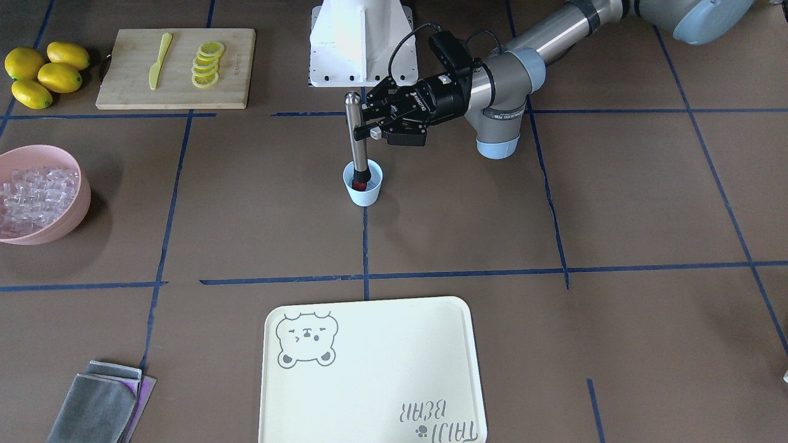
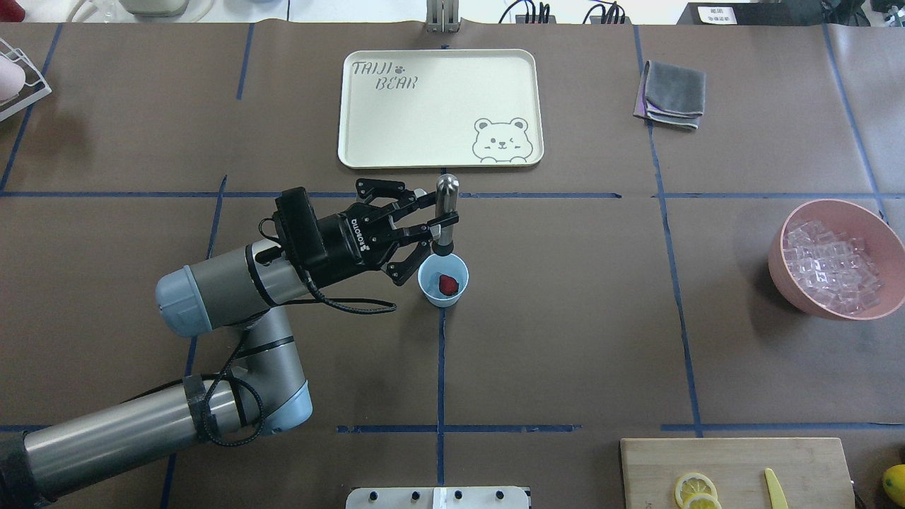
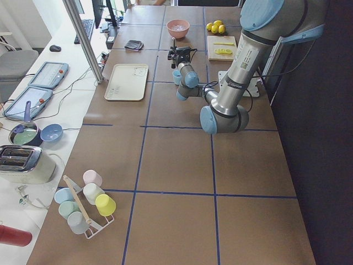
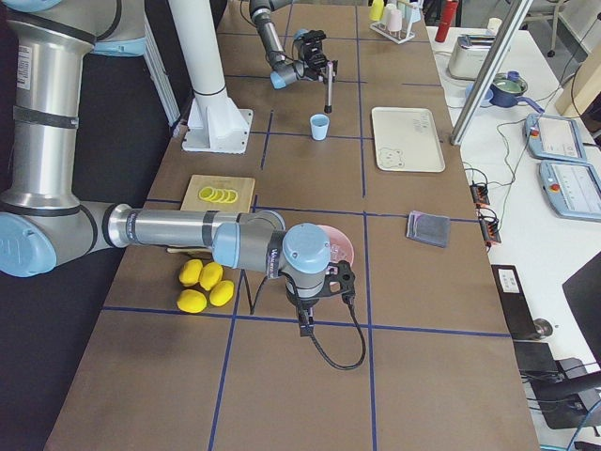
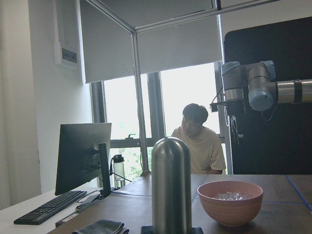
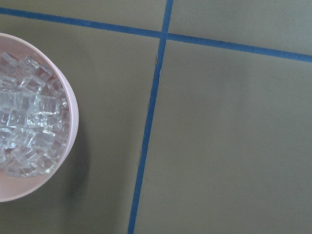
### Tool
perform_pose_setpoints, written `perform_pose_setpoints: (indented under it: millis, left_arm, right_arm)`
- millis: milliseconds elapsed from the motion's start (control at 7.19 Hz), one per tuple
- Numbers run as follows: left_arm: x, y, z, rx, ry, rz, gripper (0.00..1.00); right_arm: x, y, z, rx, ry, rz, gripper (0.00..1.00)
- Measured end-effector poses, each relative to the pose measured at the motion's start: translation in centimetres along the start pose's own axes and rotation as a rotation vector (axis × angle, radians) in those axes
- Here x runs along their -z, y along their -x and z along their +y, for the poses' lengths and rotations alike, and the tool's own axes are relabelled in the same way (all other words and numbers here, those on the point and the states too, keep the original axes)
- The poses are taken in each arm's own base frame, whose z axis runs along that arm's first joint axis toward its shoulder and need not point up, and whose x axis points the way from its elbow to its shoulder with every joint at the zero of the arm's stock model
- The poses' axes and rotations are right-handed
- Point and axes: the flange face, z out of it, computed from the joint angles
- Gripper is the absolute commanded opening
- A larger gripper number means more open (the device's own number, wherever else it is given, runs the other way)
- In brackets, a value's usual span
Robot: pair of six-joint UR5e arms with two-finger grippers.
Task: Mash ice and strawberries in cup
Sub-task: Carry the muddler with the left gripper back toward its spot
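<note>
The light-blue cup (image 1: 364, 192) (image 2: 428, 284) stands near the table's middle. The dark-red strawberry (image 2: 447, 284) lies in it; only the strawberry shows inside. My left gripper (image 1: 371, 123) (image 2: 434, 212) is shut on a steel muddler (image 1: 355, 132) (image 2: 446, 201), held upright with its black tip above the cup. The ice (image 2: 834, 265) (image 6: 24, 131) fills a pink bowl (image 2: 779, 272) (image 1: 75, 215). My right gripper (image 4: 305, 319) hangs open next to that bowl and shows only in the exterior right view.
A cream tray (image 2: 424, 120) lies beyond the cup. A grey cloth (image 2: 675, 92) is at the far right. A cutting board (image 1: 123, 74) holds lemon slices and a yellow knife, with whole lemons (image 1: 43, 71) beside it. A rack of cups (image 3: 88, 201) stands at the left end.
</note>
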Motion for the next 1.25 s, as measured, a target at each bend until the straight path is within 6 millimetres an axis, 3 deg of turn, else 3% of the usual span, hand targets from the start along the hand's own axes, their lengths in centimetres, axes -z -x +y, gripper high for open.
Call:
perform_pose_setpoints:
  millis: [417,696,974,1252]
  left_arm:
    - [-3.0,-1.4,-8.2,-0.014,0.237,-0.068,0.0]
    - [-3.6,-2.1,-11.7,-0.037,0.489,-0.134,0.0]
    - [-3.0,-1.6,-12.3,-0.066,0.804,-0.221,0.02]
    - [-1.2,2.0,-10.2,-0.11,1.122,-0.321,0.0]
  right_arm:
    - [0.0,0.0,0.0,0.0,0.001,0.0,0.99]
    - [0.0,0.0,0.0,-0.001,0.001,0.0,0.99]
    - [-0.1,-0.1,0.1,-0.001,0.002,-0.001,0.99]
    - [-0.2,-0.1,0.3,-0.002,0.005,-0.001,0.99]
